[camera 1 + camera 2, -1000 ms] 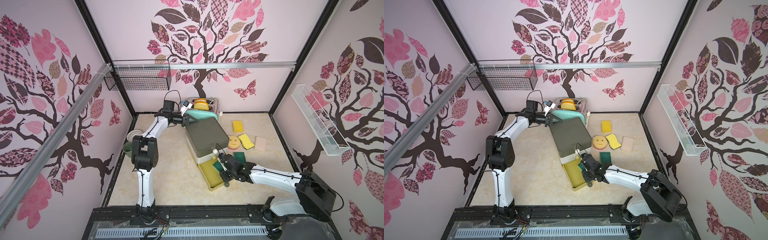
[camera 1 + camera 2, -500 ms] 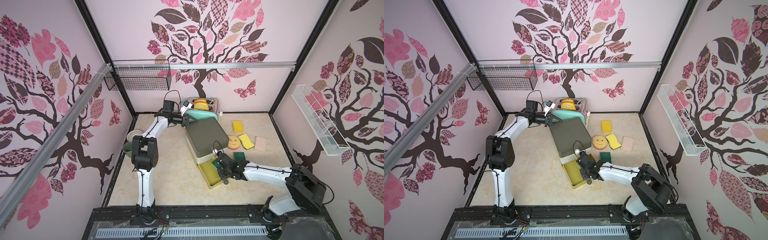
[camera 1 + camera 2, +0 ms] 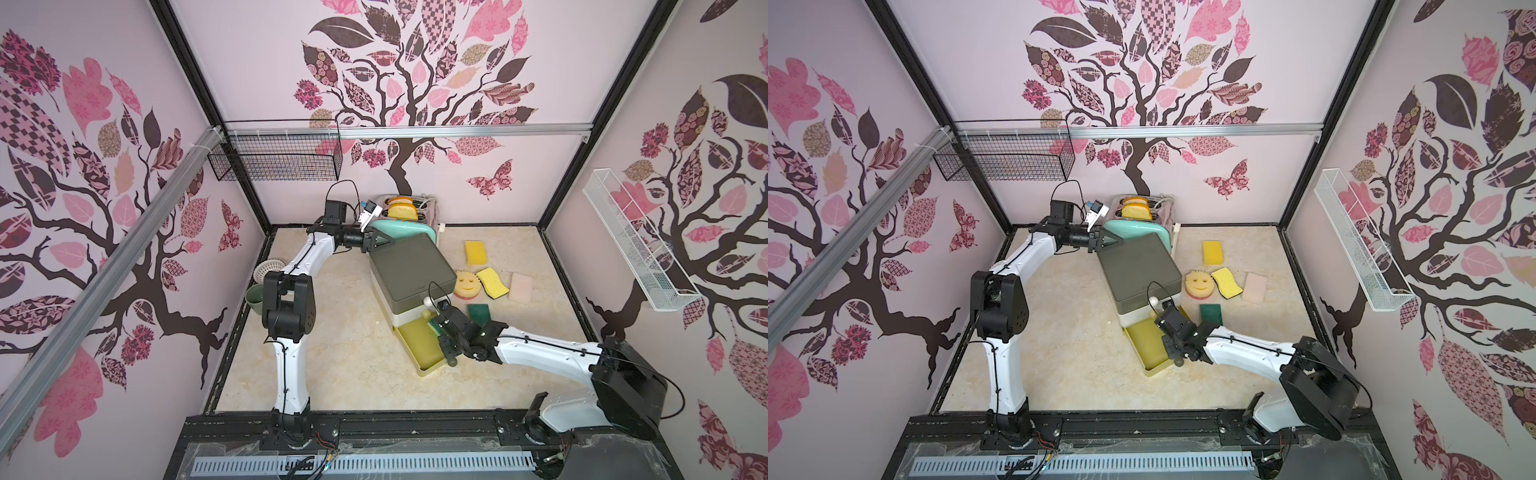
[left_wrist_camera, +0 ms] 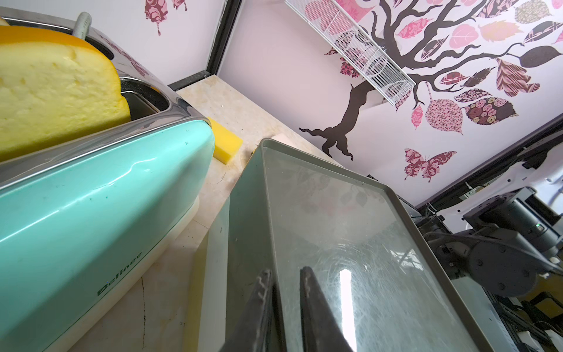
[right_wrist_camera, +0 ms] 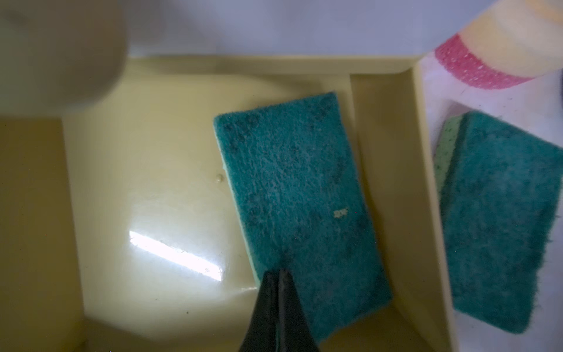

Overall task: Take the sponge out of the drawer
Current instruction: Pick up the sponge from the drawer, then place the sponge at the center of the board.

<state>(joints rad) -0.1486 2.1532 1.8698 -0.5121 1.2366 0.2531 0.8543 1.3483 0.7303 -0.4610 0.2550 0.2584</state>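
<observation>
1 sponge [image 5: 301,213] beside drawer [image 5: 137,152] wall

Test booth (tree-decal walls [image 3: 415,83]) dressed as kitchen: toaster [image 3: 411,228], drawer unit [image 3: 411,270], sponges [image 3: 475,252].

In both top views the light is bright and even. Shadows on the floor [image 3: 332,332] are small and soft. The walls [image 3: 104,208] lean and bend at the edges of the picture.

The left wrist view is sharp. A white glare spot shines on the grey top [image 4: 335,228], and the toaster [image 4: 91,198] has shiny streaks.

The right wrist view is soft and a bit blurry. A white streak of glare lies on the bottom of the drawer [image 5: 137,152]. The sponge [image 5: 298,198] looks fuzzy, and the knob [image 5: 58,51] is one big blur.
</observation>
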